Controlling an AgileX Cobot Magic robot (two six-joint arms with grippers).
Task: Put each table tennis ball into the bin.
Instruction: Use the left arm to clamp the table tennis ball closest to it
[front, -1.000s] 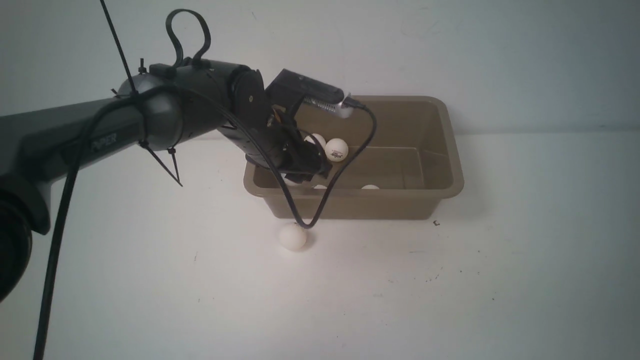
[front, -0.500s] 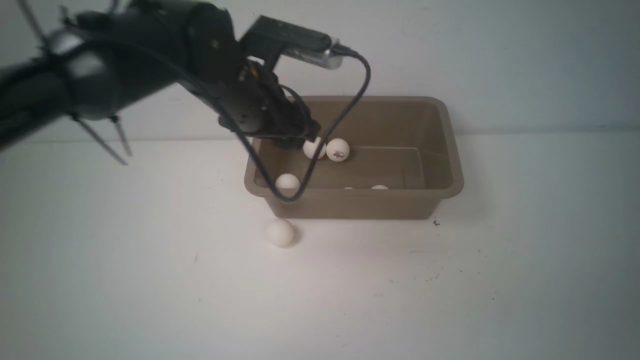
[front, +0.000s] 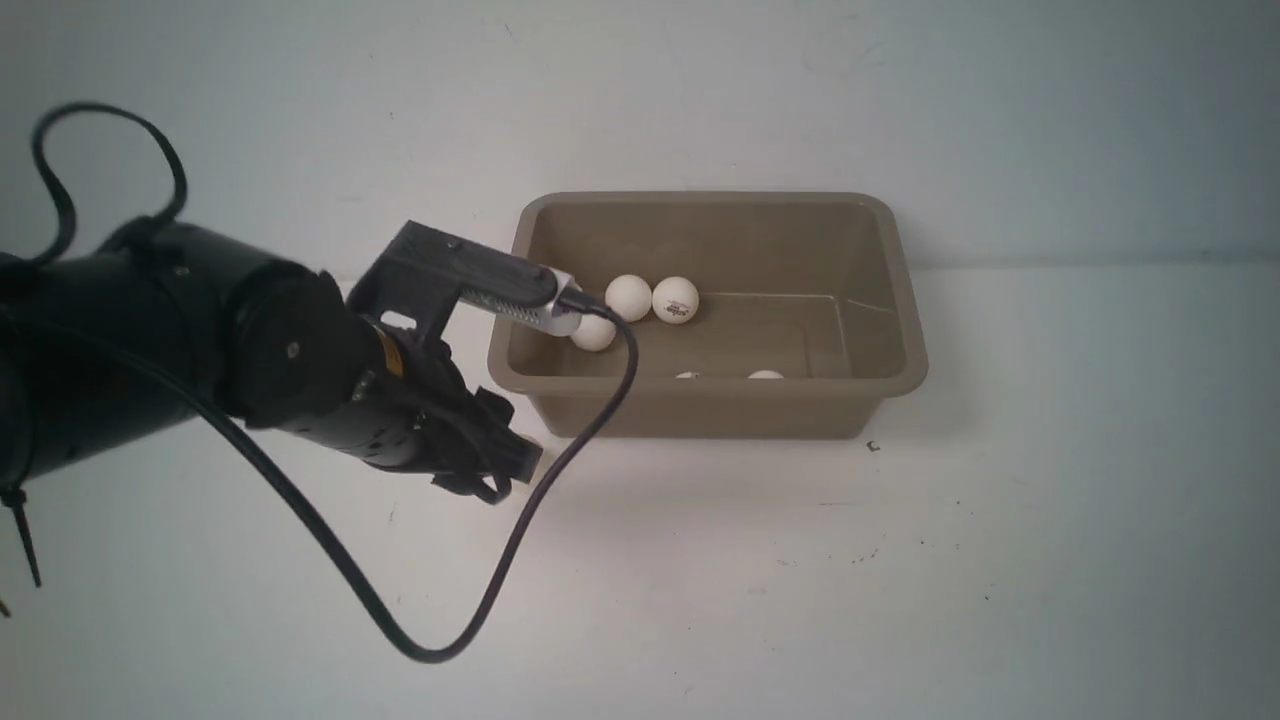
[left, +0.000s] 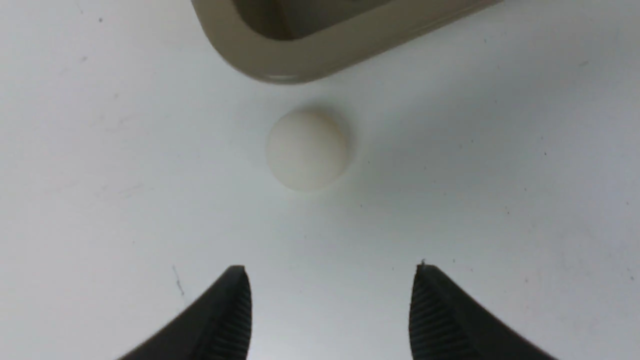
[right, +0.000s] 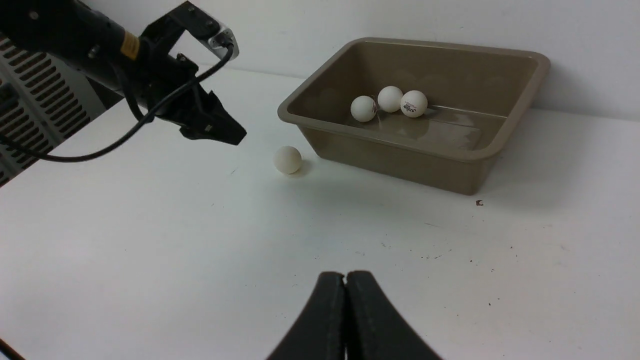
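While the black left gripper (left: 330, 270) hangs low over the white tabletop (front: 900, 580), its two ribbed fingers (left: 231, 315) spread wide with nothing between them, one small, smooth cream-white table tennis ball (left: 306, 150) sits on the table just ahead of the fingertips. Nothing touches it; it lies near the front left corner of the rectangular taupe plastic bin (front: 720, 412), with a small gap between them. From the front this loose ball is hidden behind the gripper. Inside the bin, three more white balls bunch together toward the far left of the floor. They are a plain ball (front: 593, 332) partly covered by the arm's wrist camera, a middle ball (front: 628, 297), and a logo ball (front: 675, 299) right against it. The logo ball carries a small dark printed mark, too small for me to read. The tops of two further balls (front: 766, 374) just peek over the near wall. A small yellow label (right: 130, 46) sits on the left wrist, but I can make out no writing on it. A black cable (front: 450, 645) loops down from the wrist camera. The right gripper (right: 345, 279) hovers above bare table, well apart from the bin, its fingers pressed tight together and holding nothing.
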